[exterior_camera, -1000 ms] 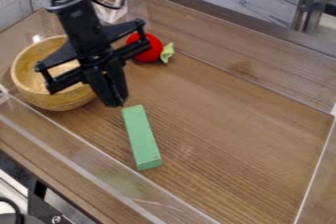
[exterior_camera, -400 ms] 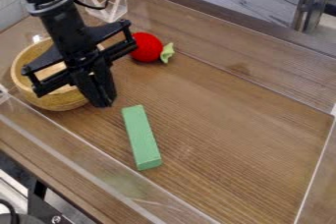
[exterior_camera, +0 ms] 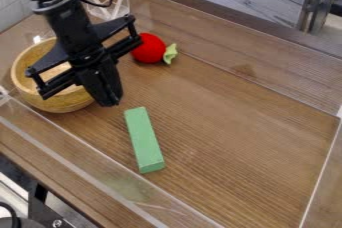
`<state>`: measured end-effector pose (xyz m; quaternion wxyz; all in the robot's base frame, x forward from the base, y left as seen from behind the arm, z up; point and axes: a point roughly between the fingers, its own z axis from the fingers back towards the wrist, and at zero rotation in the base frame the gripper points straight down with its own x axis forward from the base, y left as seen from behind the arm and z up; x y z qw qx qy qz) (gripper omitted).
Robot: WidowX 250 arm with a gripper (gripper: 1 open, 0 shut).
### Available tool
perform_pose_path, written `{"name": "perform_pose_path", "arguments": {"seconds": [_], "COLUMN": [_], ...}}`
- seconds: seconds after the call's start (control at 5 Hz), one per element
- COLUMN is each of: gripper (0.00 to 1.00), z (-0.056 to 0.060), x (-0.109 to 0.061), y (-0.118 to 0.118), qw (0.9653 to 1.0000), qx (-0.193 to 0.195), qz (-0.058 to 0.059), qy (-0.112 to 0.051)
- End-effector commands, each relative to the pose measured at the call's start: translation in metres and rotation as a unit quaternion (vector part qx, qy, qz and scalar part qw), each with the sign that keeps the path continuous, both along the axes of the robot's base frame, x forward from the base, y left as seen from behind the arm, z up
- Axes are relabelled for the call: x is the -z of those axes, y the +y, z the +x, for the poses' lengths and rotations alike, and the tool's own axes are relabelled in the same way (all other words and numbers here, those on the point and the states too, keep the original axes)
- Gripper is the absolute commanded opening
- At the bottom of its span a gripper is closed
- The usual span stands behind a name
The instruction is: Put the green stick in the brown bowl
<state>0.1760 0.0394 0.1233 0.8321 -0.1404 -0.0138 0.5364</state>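
Your gripper [exterior_camera: 107, 98] has drifted toward nine o'clock, jaws together, empty; green stick [exterior_camera: 144, 139] is lying at five o'clock, brown bowl [exterior_camera: 27, 67] at ten, open wood rightward.

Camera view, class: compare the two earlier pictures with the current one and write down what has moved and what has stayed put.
The black robot hand, shut and empty, slid left in the picture toward the round light-brown wooden bowl, away from the flat green rectangular stick. Nothing was grasped or released. The stick, the bowl and the red strawberry-like toy lie where they were on the wooden table.
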Motion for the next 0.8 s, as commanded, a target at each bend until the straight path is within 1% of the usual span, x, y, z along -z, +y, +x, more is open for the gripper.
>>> {"name": "perform_pose_path", "arguments": {"seconds": [0.0, 0.2, 0.4, 0.6], "gripper": [0.0, 0.0, 0.0, 1.0], "z": [0.002, 0.003, 0.005, 0.01], "x": [-0.008, -0.01, -0.013, -0.008], "y": [0.012, 0.004, -0.004, -0.024], "qw": [0.9999, 0.9993, 0.9973, 0.9959], "qx": [-0.005, 0.034, 0.072, 0.087], "qz": [0.005, 0.004, 0.003, 0.019], "qy": [-0.015, -0.015, -0.015, -0.013]}}
